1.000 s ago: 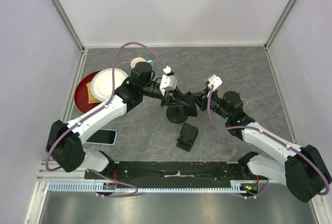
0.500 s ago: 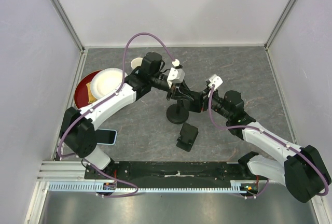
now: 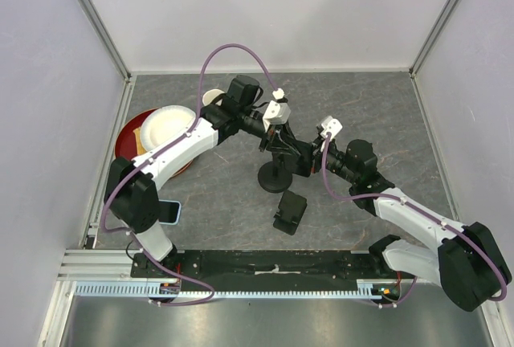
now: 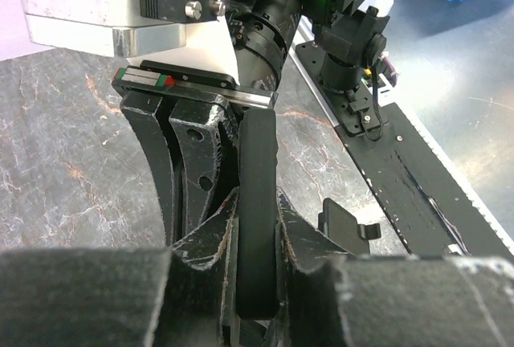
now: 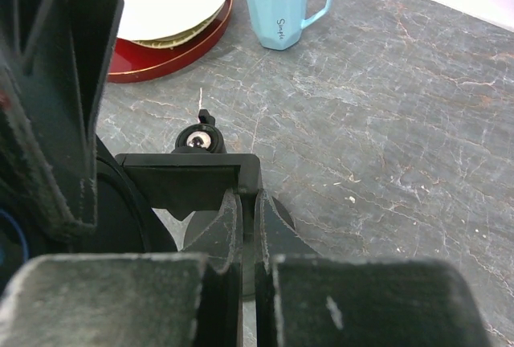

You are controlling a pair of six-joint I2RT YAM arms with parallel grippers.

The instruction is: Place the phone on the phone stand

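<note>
**Desk:** How do your arms sit right now?

**Me:** My left arm (image 3: 173,158) stretches in a long bow from its base to the middle of the table (image 3: 385,114). Its left gripper (image 3: 272,140) reaches sideways to the phone stand (image 3: 275,177). My right arm (image 3: 409,214) comes in low from the other side. Its right gripper (image 3: 292,154) meets the left one almost nose to nose over the stand.

**Desk:** And the fingers?

**Me:** Both pairs are closed. In the left wrist view my fingers clamp a flat black plate of the stand, seen edge on between them. In the right wrist view my fingers pinch a thin black edge of the same stand. Its ball joint sits just beyond the tips, a little to their left.

**Desk:** How does the stand look?

**Me:** It is all black. Its round foot rests flat on the table below both sets of fingertips, and its upper part is held between them. I also see a small separate black bracket (image 3: 289,212) lying on the table, nearer to me than the fingers.

**Desk:** Where is the phone?

**Me:** The phone (image 3: 167,212) is pale blue and lies flat, well apart from both pairs of fingers. It is back by the left arm's base, partly hidden by it.

**Desk:** Any change from a second ago?

**Me:** My left arm has swung inward, and its gripper has shifted slightly toward the far wall and the right. The right arm, the stand's foot and the phone are where they were.
</note>
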